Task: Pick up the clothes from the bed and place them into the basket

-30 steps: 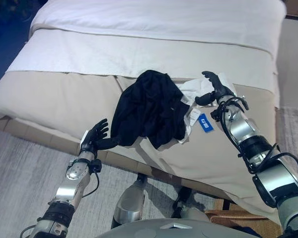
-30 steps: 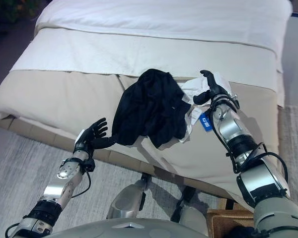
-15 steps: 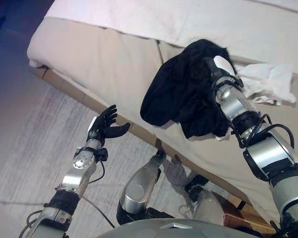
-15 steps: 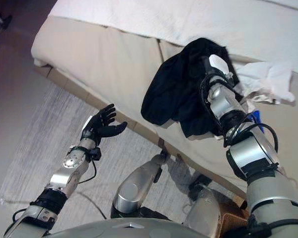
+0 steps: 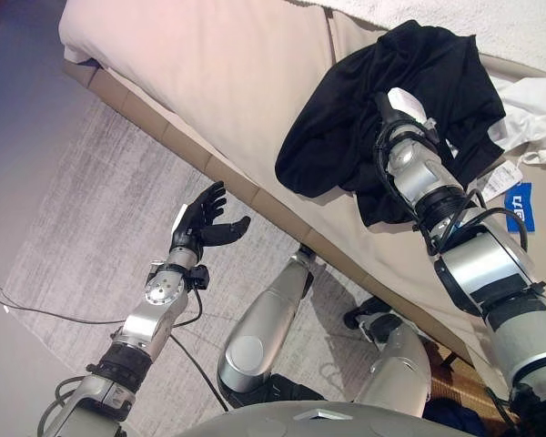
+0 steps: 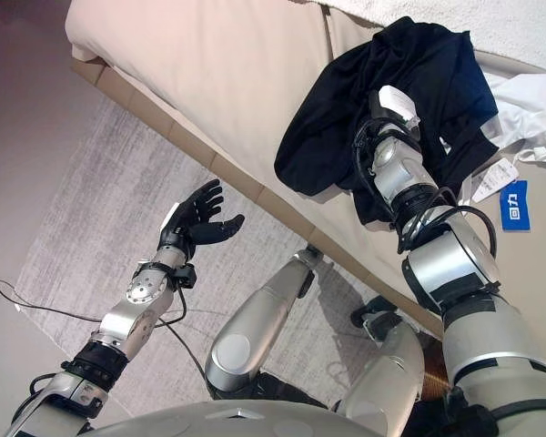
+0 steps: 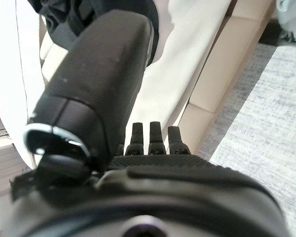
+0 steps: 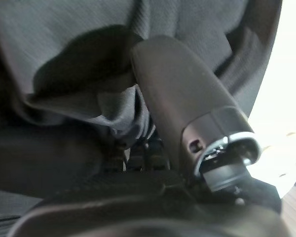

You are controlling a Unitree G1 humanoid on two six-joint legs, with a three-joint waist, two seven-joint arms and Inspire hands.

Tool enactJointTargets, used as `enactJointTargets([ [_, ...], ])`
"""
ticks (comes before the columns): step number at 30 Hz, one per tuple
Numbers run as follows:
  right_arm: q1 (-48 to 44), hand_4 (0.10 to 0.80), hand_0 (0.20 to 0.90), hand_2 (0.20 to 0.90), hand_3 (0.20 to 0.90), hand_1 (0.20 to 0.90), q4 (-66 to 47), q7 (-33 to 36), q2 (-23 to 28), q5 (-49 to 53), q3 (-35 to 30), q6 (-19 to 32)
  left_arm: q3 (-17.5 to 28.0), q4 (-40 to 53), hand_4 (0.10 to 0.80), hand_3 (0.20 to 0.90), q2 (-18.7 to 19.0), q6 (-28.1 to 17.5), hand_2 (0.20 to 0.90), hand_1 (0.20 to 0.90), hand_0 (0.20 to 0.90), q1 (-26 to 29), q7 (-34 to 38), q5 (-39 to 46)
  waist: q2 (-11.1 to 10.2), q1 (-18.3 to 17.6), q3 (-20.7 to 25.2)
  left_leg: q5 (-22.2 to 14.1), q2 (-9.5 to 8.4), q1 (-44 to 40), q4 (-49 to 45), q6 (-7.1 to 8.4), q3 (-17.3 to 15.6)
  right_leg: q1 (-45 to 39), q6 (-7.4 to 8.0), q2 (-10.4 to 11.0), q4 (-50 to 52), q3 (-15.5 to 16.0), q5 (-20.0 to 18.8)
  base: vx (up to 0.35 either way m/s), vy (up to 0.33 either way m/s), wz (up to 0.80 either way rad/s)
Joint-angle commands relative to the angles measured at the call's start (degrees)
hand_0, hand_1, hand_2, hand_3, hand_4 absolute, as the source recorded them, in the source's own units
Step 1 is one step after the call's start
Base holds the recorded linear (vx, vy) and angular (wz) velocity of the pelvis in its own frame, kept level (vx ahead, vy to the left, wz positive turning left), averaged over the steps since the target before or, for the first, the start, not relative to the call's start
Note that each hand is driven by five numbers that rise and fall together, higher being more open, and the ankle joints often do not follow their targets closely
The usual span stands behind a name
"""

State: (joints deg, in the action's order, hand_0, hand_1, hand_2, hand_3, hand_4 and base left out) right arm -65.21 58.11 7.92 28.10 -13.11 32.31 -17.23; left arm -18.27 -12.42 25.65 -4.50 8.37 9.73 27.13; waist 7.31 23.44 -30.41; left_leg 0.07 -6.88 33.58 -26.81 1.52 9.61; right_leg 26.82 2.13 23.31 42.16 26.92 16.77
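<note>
Pressing into the black garment (image 5: 409,91) on the bed (image 5: 227,82), the right hand (image 8: 177,94) is still open in its folds (pickup step); next it likely needs lifting toward the unseen basket. Left hand (image 5: 200,218) hovers open.

Matt black cloth garment (image 5: 409,100); smooth beige bed cover (image 5: 246,82); rough grey woven carpet (image 5: 91,246); crumpled white cloth (image 5: 537,114).

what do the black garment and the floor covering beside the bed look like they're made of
Black garment: soft matte fabric, probably a knit; it drapes in loose folds, and the right wrist view shows a fine weave. Floor covering: grey carpet or rug, apparently low-pile, with a flecked, streaky texture.
</note>
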Motion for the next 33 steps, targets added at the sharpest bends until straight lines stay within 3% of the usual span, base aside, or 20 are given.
enactJointTargets([
  [1,-3.75,0.1,0.3,0.3,0.2,0.3,0.73,-0.64,-0.08,0.64,2.87,1.1,1.5,6.67,0.8,0.9,2.78,-5.0,0.9,0.9,0.9,0.55,0.71,0.41,-0.55,0.8,0.61,-8.45,1.33,-0.07,-5.26,-3.25,-6.63,-1.51,-1.83,-3.76,2.51,0.67,-0.39,-0.024,-0.051,0.06],
  [9,-4.65,0.1,0.3,0.3,0.2,0.3,-0.78,1.89,2.18,0.06,2.74,0.41,0.87,5.82,0.8,0.9,2.53,-6.47,0.9,0.9,0.9,1.14,1.05,0.08,-0.96,-0.83,0.61,-7.32,2.11,-7.16,-0.67,-2.33,-6.46,-7.52,-1.36,-5.21,-4.04,-0.37,-2.66,-0.019,-0.032,-0.12],
  [17,-4.81,0.1,0.3,0.3,0.2,0.3,-6.35,6.19,5.98,2.29,1.62,1.54,2.08,4.23,0.8,0.9,2.27,-4.02,0.9,0.9,0.9,2.69,0.25,-0.08,-2.17,-3.62,1.48,-7.3,3.79,-18.21,4.16,-1.48,-6.89,-18.1,-0.84,-6.74,-12.67,-2.22,-4.62,0.014,-0.027,-0.15],
  [22,-1.45,0.1,0.3,0.3,0.2,0.3,-17.48,10.21,10.07,5.28,-0.51,1.23,2.31,3.78,0.8,0.9,2.39,-1.06,0.9,0.9,0.9,1.38,0.07,-1.57,-4.3,-7.03,6.95,-5.56,5.91,-24.77,10.08,-1.14,-8.89,-24.43,-0.28,-9.36,-22.51,-4.2,-8.43,0.076,0.001,-0.26],
  [33,2.54,0.1,0.3,0.3,0.2,0.3,-29.22,13.1,20.6,6.09,-8.39,6.71,2.19,2.31,0.8,0.9,2.66,1.79,0.9,0.9,0.9,1.36,1.93,-2.56,-7.79,-14.0,19.17,-3.97,8.31,-34.3,20.02,-0.53,-14.35,-30.33,1.7,-13.4,-33.19,-9.04,-12.23,0.092,-0.04,-0.27],
])
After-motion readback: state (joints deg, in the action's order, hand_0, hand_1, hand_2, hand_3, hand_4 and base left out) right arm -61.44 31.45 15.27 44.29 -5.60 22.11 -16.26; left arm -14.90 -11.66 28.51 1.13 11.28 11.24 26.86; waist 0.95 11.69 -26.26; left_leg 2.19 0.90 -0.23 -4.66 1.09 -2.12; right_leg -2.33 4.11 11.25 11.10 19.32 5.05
